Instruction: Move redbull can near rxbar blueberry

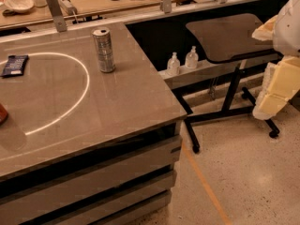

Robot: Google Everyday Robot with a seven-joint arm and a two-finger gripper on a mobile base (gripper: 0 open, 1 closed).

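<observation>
The redbull can (103, 50) stands upright on the grey table (122, 107), near its far right part. It is slim and silvery with faint bands. The rxbar blueberry (14, 64), a flat dark navy bar, lies at the table's far left, well apart from the can. My gripper (274, 90) is the cream-coloured shape at the right edge of the view. It hangs over the floor, far right of the table and away from both things. It holds nothing that I can see.
A reddish-brown object (2, 114) sits at the table's left edge. Two small clear pump bottles (183, 61) stand on a low shelf right of the table. A dark side table on wheeled legs (225, 36) stands between the table and my gripper.
</observation>
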